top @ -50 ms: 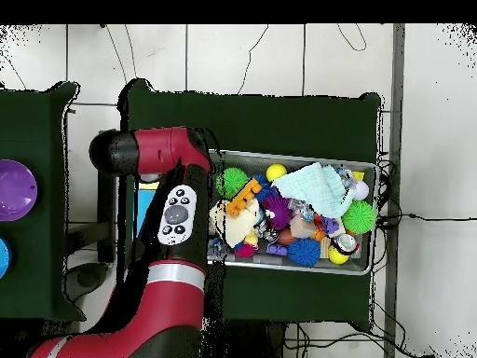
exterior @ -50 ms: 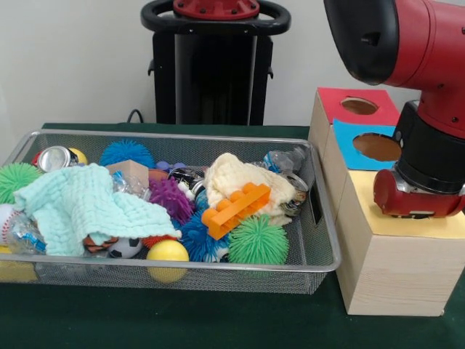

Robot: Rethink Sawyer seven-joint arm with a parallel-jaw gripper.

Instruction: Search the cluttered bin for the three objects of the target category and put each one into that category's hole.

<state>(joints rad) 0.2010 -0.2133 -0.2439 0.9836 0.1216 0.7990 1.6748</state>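
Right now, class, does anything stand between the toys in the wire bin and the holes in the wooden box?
Yes. The robot arm hangs over the box's yellow section, hiding any hole there. The red hole and blue hole are uncovered. The mint cloth covers some toys in the bin.

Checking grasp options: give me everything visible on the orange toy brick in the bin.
The orange toy brick looks like moulded plastic, a long block with round studs along its upper face. It lies tilted, one end raised, on top of the clutter, resting on the cream cloth and leaning against a green spiky ball and a blue spiky ball. Nothing covers it. In the overhead view it sits near the bin's arm-side end.
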